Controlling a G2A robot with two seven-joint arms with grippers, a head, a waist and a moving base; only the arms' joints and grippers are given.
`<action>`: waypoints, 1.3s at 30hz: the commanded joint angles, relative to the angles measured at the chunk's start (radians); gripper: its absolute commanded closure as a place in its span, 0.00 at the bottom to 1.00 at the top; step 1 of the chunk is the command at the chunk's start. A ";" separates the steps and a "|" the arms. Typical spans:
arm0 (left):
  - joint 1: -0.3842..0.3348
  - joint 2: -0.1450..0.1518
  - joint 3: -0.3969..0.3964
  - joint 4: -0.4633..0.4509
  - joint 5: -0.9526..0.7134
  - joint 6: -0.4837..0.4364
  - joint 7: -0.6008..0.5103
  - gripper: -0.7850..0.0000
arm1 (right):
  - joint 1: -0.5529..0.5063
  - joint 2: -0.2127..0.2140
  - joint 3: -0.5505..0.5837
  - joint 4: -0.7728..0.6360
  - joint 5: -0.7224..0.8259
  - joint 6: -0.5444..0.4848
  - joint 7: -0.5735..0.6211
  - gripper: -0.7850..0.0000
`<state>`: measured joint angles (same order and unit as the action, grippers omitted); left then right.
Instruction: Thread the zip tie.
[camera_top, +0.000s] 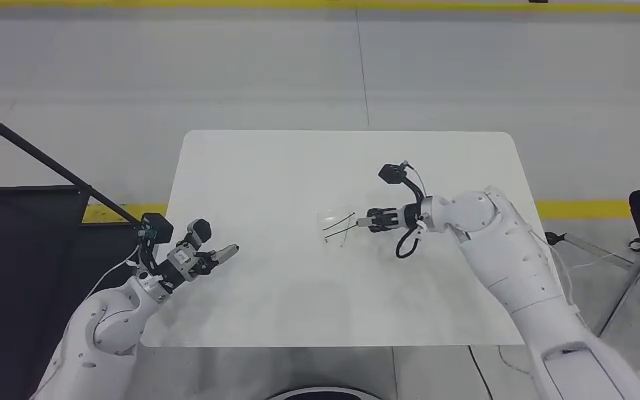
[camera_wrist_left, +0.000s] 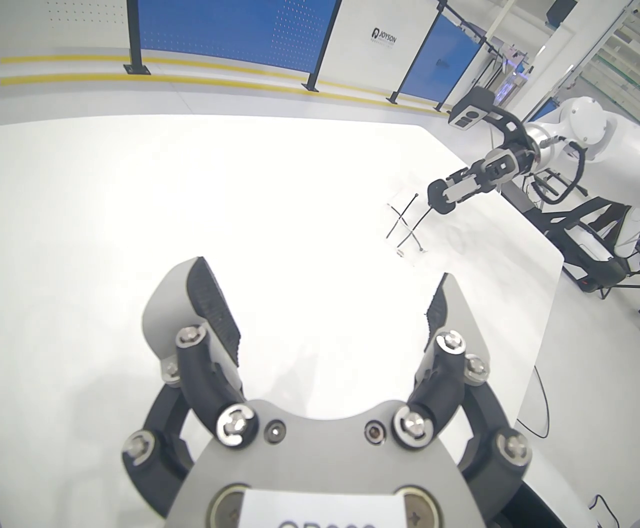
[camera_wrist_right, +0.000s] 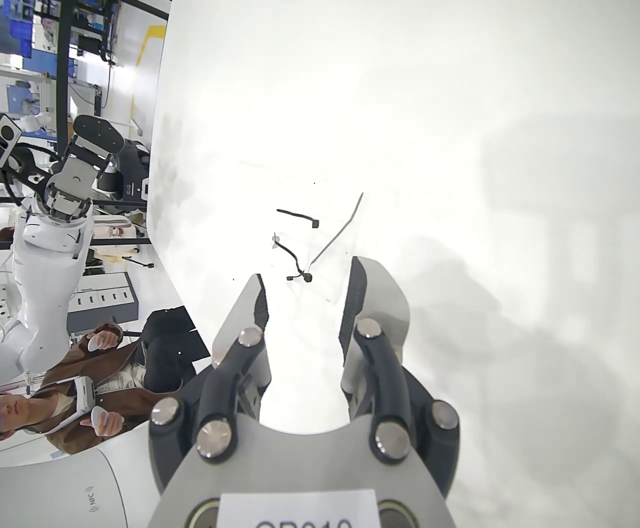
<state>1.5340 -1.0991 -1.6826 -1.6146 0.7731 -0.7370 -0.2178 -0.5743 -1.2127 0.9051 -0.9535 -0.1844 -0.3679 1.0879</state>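
Zip ties (camera_wrist_right: 297, 216): loose cluster on counter (camera_top: 280, 180), middle.
Right gripper (camera_wrist_right: 306, 272): fingers apart, empty, just beside cluster.
Left gripper (camera_wrist_left: 320, 272): fingers apart, empty, over near left corner.
Step, judged: first pick-up.
Next: close on 1 tie, clear of neighbours.

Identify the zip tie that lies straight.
The long grey zip tie, running straight out from the right end effector. The other two are black and bent: the snaking zip tie and the short zip tie, slightly curved.
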 joint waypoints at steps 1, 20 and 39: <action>0.000 0.000 0.000 0.000 0.000 0.000 0.000 0.00 | 0.007 -0.003 -0.006 0.011 0.003 -0.001 0.001 0.61; 0.000 0.000 0.000 0.000 0.000 0.000 0.000 0.00 | 0.056 -0.030 -0.055 0.088 0.024 -0.014 0.017 0.76; 0.000 0.000 0.000 0.000 0.000 0.000 0.000 0.00 | 0.082 -0.048 -0.083 0.132 0.028 -0.031 0.015 0.95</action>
<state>1.5340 -1.0991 -1.6826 -1.6146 0.7731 -0.7370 -0.2178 -0.4927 -1.2608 0.8219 -0.8221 -0.1571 -0.3977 1.1032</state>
